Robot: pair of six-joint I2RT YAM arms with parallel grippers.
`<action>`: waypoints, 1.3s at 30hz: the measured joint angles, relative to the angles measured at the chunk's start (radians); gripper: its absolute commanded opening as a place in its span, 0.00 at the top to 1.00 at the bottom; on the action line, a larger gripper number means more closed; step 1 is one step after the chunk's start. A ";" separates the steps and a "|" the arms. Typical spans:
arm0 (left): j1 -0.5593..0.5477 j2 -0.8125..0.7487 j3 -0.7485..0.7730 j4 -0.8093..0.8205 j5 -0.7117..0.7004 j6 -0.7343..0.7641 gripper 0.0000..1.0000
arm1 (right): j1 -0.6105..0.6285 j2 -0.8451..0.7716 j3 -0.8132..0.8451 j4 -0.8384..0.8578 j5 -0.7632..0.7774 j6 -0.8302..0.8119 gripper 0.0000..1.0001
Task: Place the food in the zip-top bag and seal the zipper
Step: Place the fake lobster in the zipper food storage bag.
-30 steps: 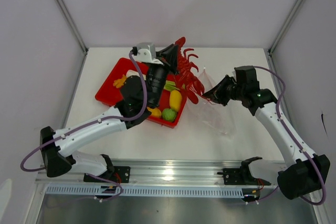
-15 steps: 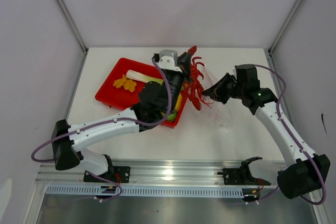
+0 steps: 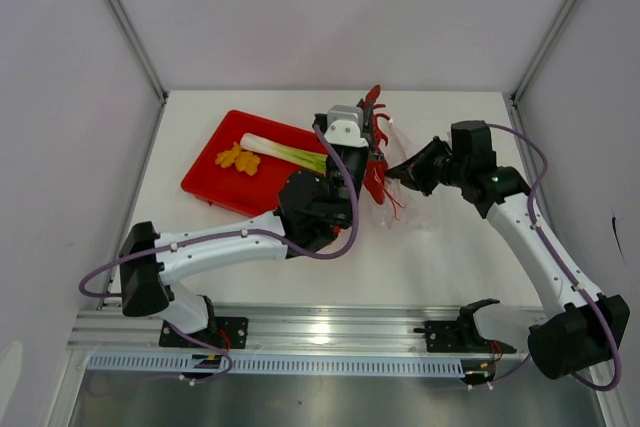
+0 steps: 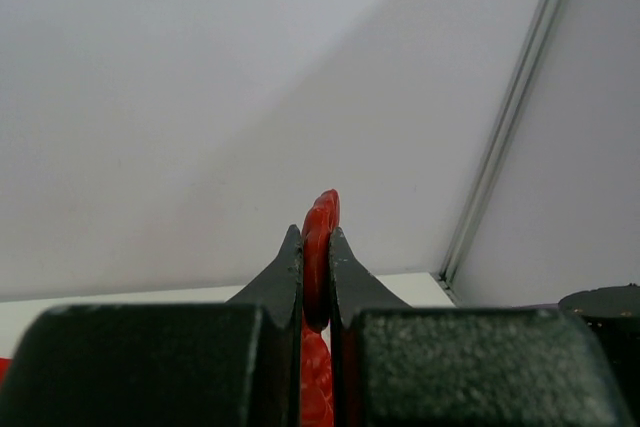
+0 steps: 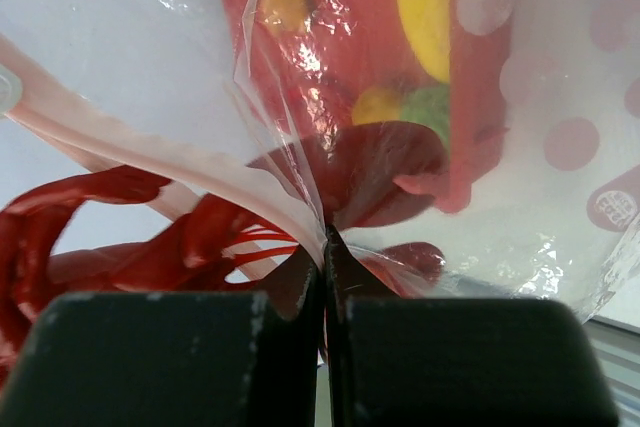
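The left claw [image 4: 317,247] is clamped on a glossy red toy lobster, held up just beside the mouth of the bag [image 5: 150,77]; whether any tip is inside, I cannot tell. The right claw [image 5: 323,245] is closed on the bag's clear, crinkled film, lifting it past the red tray's [image 3: 213,183] right end. The zipper [image 5: 215,182] shows as a pale pink band. On the tray lie the leek [image 3: 285,152] and the orange ruffled piece [image 3: 237,158]. A yellow fruit [image 5: 425,7] and the green fruit [image 5: 435,107] show through the plastic.
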 measured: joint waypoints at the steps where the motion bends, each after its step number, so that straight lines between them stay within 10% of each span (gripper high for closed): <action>1: -0.005 0.003 0.000 0.029 -0.003 0.027 0.99 | 0.000 0.000 0.000 -0.001 0.001 0.002 1.00; 39: -0.061 0.127 -0.079 0.463 -0.025 0.381 0.99 | 0.043 0.058 0.118 -0.146 0.084 0.260 1.00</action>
